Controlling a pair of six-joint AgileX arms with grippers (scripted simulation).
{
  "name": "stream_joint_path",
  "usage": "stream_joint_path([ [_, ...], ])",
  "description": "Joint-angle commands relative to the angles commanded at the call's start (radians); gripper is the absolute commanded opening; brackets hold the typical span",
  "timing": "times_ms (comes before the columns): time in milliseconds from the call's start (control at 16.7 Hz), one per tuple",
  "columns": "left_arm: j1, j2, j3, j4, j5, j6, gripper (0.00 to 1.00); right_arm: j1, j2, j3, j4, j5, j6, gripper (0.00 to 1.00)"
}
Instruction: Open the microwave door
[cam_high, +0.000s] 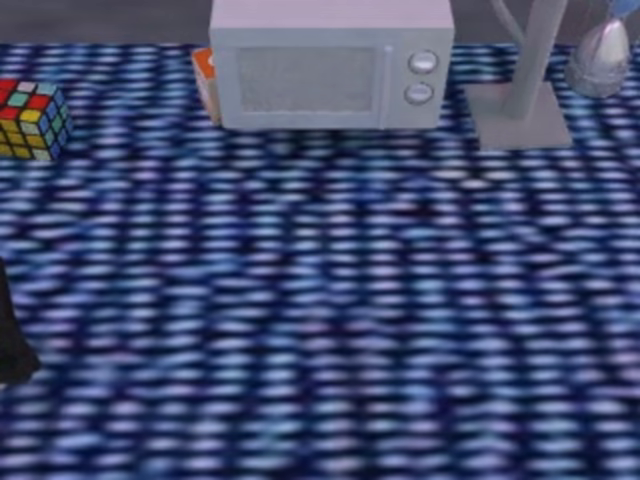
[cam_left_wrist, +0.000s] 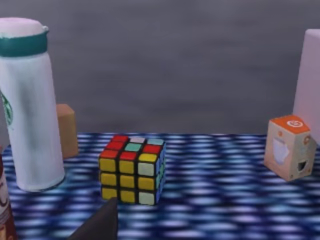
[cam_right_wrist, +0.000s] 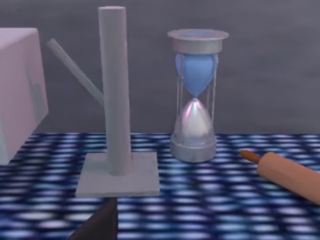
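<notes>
Top view: microwave (cam_high: 332, 62) at far centre of counter (cam_high: 320, 300), microwave door (cam_high: 300, 80) shut flat. Left arm parked at near left edge; pincer states impossible to tell. Advisable: hook door's free edge, swing along hinge arc.

Microwave (cam_high: 330, 60) top cut off by the frame edge; left pincer (cam_left_wrist: 97, 225) only partly visible, fingers unclear.
</notes>
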Motion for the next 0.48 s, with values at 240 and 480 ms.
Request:
stream_joint_path([
  [240, -0.017, 0.031, 0.029, -0.003, -0.014, -0.008, 1.00, 0.000, 0.000, 0.000, 0.000, 0.000, 0.000, 1.00],
  [480, -0.107, 0.220, 0.202, -0.018, -0.096, -0.052, 1.00, 0.000, 0.000, 0.000, 0.000, 0.000, 0.000, 1.00],
])
